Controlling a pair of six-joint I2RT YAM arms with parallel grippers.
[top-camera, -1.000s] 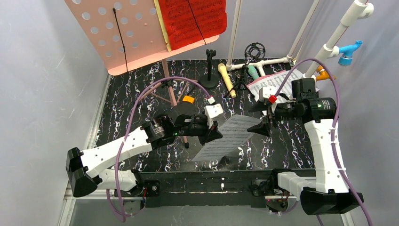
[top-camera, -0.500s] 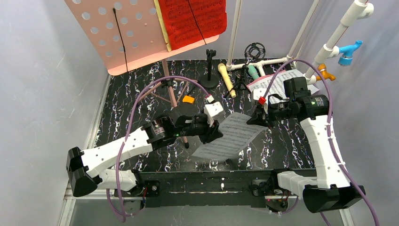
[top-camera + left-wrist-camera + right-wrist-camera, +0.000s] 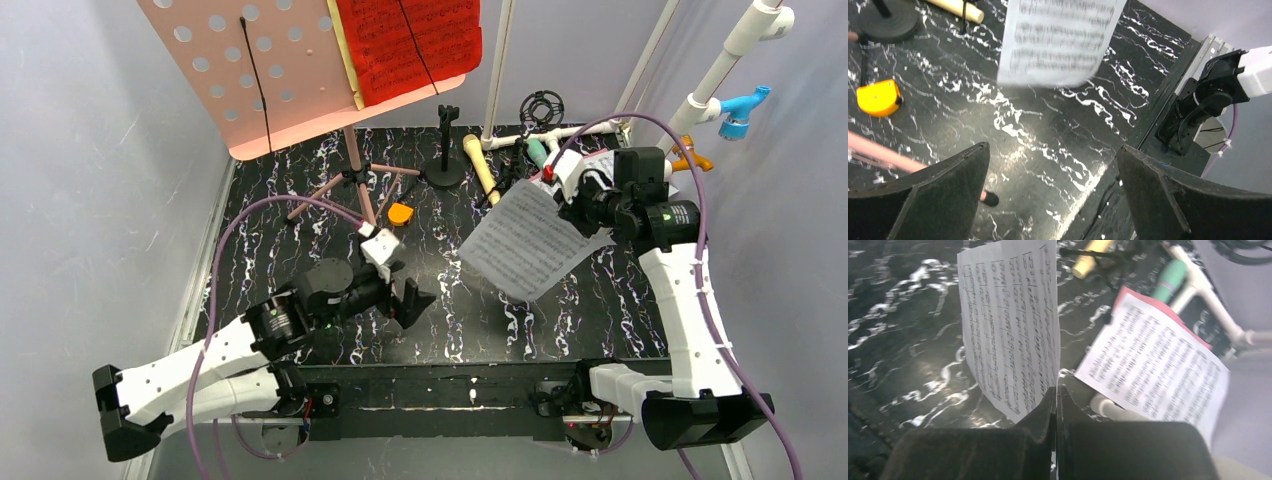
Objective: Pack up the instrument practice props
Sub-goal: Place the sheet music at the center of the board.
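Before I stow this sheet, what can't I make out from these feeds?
1. Sheet stack at back right: top view, right arm covers most; right wrist view blurs it. Count unknown.
2. Yellow sheet on pink board: top view, red sheet hides all but one edge.
3. Held white sheet: left wrist view, blurred and cut by top edge; print unreadable.
4. Top of pink board: top view, cut off by upper edge.

The left gripper (image 3: 412, 300) lets go of the white music sheet (image 3: 525, 240). Its jaws now stand wide apart and it has drawn back, well away from the white pipe frame (image 3: 500, 70). The right gripper (image 3: 1056, 396) now pinches the sheet's edge and has lifted it close to the pipe frame.
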